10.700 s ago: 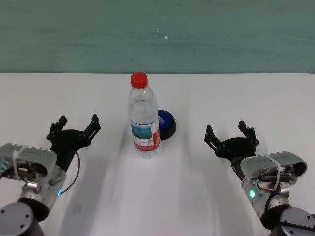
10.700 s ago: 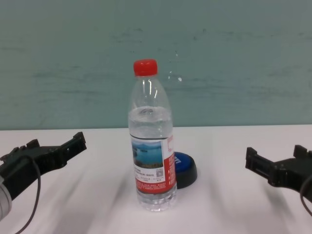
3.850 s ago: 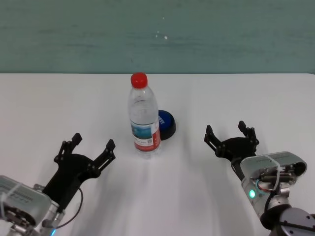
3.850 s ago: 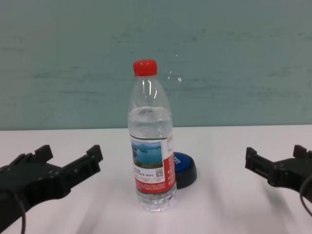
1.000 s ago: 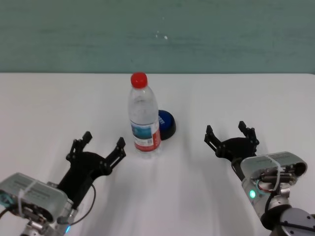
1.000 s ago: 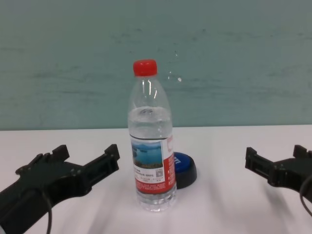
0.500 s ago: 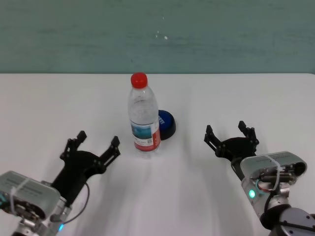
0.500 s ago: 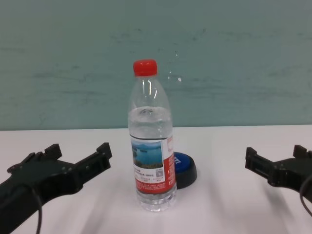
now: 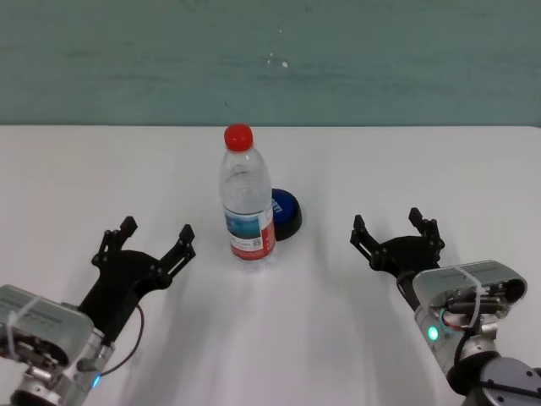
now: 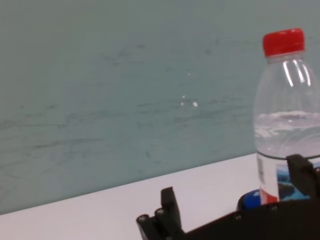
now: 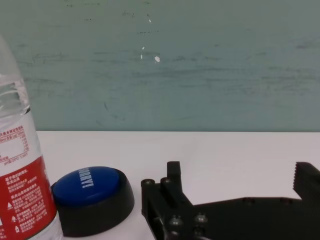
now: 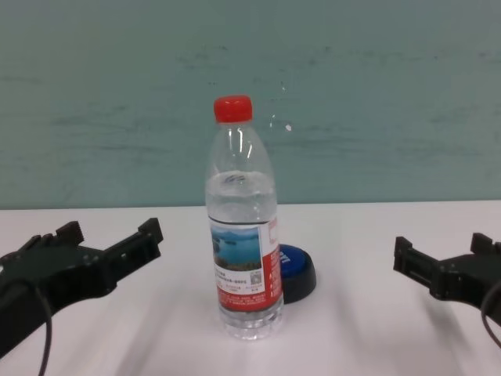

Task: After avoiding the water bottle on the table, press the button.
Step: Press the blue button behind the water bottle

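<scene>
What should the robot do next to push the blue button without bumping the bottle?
Probably swing the open left gripper out and around the upright water bottle, since the button sits right behind it on the table. The open right gripper is parked off to the right.

Upright water bottle (image 9: 247,201) fronting button (image 9: 286,211)

Both grippers' jaws apart.

Lab: bare white table (image 9: 406,161), teal wall (image 9: 380,59).
</scene>
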